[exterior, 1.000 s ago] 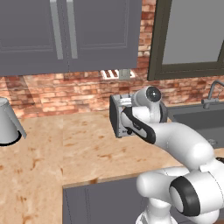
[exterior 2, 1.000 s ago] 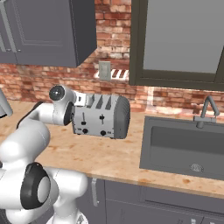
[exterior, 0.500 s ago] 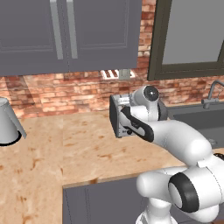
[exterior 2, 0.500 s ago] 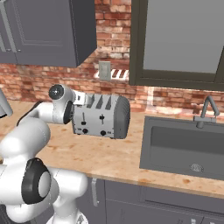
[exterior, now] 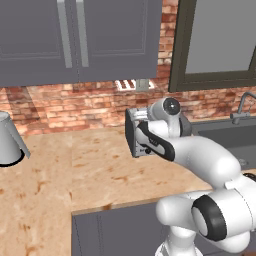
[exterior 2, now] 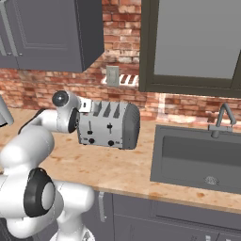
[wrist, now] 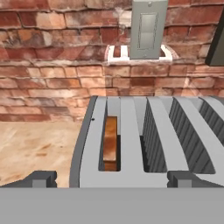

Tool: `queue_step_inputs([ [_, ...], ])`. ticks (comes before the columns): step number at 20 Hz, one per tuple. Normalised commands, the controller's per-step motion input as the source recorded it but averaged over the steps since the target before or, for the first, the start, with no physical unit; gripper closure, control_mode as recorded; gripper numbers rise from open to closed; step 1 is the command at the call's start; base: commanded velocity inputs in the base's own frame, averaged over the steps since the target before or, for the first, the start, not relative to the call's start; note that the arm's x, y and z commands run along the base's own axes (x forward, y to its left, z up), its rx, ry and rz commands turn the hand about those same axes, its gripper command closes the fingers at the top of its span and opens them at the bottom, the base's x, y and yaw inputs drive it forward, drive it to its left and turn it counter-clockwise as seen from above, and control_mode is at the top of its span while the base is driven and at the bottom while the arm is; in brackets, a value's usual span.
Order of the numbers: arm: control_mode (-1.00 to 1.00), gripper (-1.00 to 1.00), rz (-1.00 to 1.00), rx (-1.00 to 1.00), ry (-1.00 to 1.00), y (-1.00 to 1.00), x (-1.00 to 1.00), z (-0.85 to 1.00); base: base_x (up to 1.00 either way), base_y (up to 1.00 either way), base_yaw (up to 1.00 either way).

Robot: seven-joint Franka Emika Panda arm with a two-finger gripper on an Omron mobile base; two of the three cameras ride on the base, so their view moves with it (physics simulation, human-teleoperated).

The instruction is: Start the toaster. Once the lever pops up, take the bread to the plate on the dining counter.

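My arm reaches forward, elbow bent, wrist level near the brick wall. My gripper (wrist: 109, 179) points along the counter, its two finger tips (wrist: 41, 178) spread well apart, holding nothing.

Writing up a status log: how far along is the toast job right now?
Early. The bread sits down in a slot of the toaster; its left lever is down, so it has started. In hand: the gripper hangs just above the toaster's top, holding nothing. Left: waiting for the pop, then carrying the bread to the plate.
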Motion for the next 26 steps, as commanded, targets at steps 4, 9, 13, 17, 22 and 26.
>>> queue_step_inputs([
  [4, -1.00, -1.00, 0.00, 0.00, 0.00, 0.00, 0.13, 0.00, 0.00, 0.00, 0.00],
  [9, -1.00, -1.00, 0.00, 0.00, 0.00, 0.00, 0.08, 0.00, 0.00, 0.00, 0.00],
  [13, -1.00, -1.00, 0.00, 0.00, 0.00, 0.00, 0.00, 0.00, 0.00, 0.00, 0.00],
  [17, -1.00, -1.00, 0.00, 0.00, 0.00, 0.00, 0.00, 0.00, 0.00, 0.00, 0.00],
  [22, -1.00, -1.00, 0.00, 0.00, 0.00, 0.00, 0.00, 0.00, 0.00, 0.00, 0.00],
  [26, -1.00, -1.00, 0.00, 0.00, 0.00, 0.00, 0.00, 0.00, 0.00, 0.00, 0.00],
])
